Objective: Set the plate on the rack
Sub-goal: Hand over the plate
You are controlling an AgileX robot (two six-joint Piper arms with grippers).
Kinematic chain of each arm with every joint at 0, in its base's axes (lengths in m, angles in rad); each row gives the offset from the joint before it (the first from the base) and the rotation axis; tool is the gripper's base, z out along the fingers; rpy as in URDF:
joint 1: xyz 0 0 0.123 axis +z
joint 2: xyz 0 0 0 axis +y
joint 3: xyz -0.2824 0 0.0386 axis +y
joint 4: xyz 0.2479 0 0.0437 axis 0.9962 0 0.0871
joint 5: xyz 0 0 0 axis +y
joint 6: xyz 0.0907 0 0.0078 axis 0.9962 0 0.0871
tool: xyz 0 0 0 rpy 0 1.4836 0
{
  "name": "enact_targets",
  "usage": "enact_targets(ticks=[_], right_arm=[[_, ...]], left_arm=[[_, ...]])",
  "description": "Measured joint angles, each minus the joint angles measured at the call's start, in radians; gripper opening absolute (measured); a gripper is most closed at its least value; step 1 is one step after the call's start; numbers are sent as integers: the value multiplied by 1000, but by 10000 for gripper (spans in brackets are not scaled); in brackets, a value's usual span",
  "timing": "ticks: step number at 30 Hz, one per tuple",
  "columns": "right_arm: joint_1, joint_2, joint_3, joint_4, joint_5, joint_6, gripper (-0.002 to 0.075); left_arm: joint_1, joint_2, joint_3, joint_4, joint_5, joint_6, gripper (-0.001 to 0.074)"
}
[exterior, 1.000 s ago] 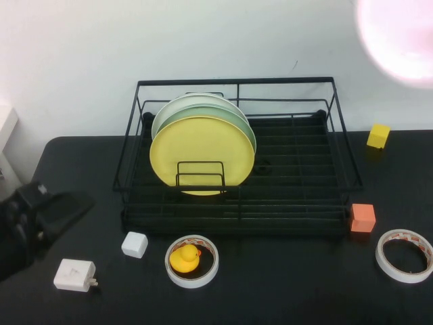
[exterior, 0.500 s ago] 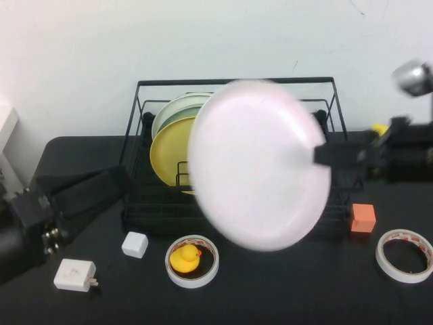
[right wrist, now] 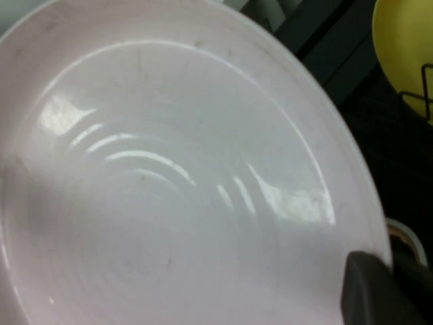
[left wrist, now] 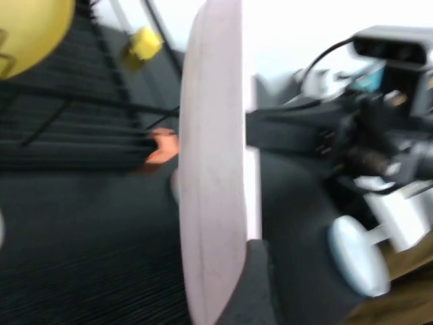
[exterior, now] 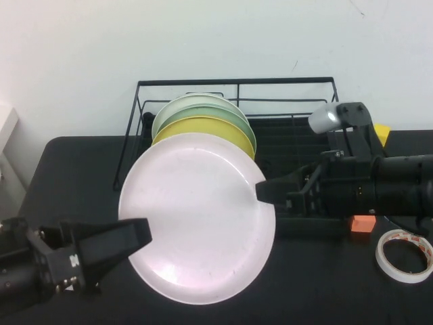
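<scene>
Pink plate (exterior: pixel 199 220) upright, right gripper (exterior: pixel 265 191) at rim, left gripper (exterior: pixel 139 232) opposite.

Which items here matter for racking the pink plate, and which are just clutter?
Job:
- plate, held at right edge
- rack
- right end effector, on the plate's right edge
- left end effector, at the plate's left edge

Lying about:
- yellow plate and green plates, already racked
- orange block
- yellow block
- tape roll
</scene>
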Motion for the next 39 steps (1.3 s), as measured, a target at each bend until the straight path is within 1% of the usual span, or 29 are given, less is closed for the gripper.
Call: enact_targets(ticks=[2,4,8,9,11,14,16,21,24,30,34,37,39], right_arm=[[14,0,0,28,-14,-21,9],[18,0,0,54,-16,-41,9],[28,0,0,80,1,-74,9],[28,0,0,81,1,-76,9],[28,0,0,85,1,-77,9],[28,0,0,88,1,-77,10],[28,0,0,88,-12,-79,10],[28,0,0,88,-51,-94,9],[28,0,0,94,-54,-101,9],[28,0,0,96,-57,-101,9],[28,0,0,98,5,-101,9],[28,0,0,98,73,-101,9],[28,0,0,98,111,-101,9]], left_arm=[[2,0,-2,45,-15,0,509],[4,0,-2,75,-27,-3,464],[6,0,-2,100,-25,-3,345],[6,0,-2,102,-31,-3,326],[6,0,-2,105,-43,-3,312],[6,0,-2,107,-62,-19,330],[6,0,-2,107,-68,-30,372],[6,0,-2,108,-72,-43,530],[6,0,-2,108,-75,-45,568],[6,0,-2,108,-95,-45,579],[6,0,-2,108,-142,-45,574],[6,0,-2,108,-171,-45,542],[6,0,-2,108,-173,-45,499]])
